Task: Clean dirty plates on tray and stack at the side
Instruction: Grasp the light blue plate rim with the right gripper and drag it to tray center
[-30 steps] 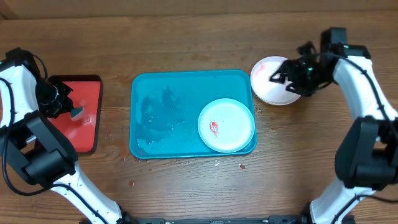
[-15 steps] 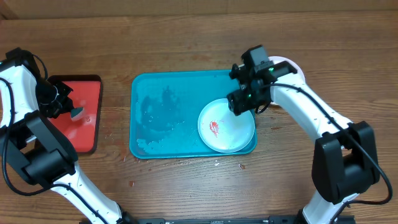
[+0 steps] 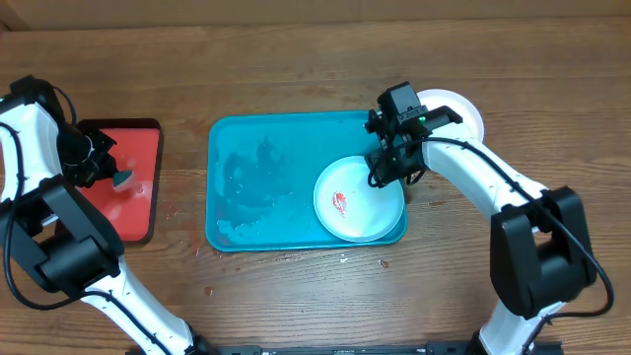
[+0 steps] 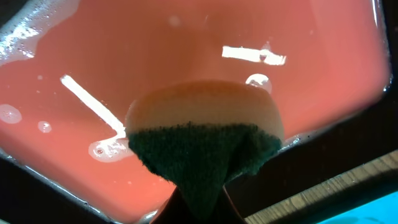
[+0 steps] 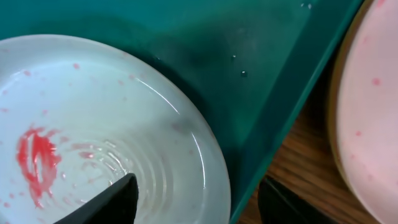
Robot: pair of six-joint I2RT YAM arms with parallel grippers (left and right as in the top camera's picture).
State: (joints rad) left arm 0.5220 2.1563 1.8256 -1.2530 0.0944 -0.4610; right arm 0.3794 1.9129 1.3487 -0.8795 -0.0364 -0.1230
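Note:
A white plate [image 3: 357, 199] with a red sauce smear lies in the right end of the turquoise tray [image 3: 256, 177]; it fills the right wrist view [image 5: 93, 137]. My right gripper [image 3: 386, 170] is open over the plate's right rim, one finger over the plate, the other beyond the tray's edge [image 5: 196, 199]. A white plate [image 3: 455, 106] lies on the table right of the tray, seen pinkish in the right wrist view [image 5: 373, 118]. My left gripper [image 3: 106, 170] is shut on a green-and-yellow sponge [image 4: 205, 137] over the red tray [image 3: 128, 177]. No yellow-green plate shows.
The red tray [image 4: 186, 56] is wet, with a dark rim. Small specks lie on the wooden table [image 3: 385, 264] in front of the turquoise tray. Water film covers the turquoise tray's left half.
My right arm has swung from the white plate at the right to the other plate's right rim on the tray. The left arm has not moved.

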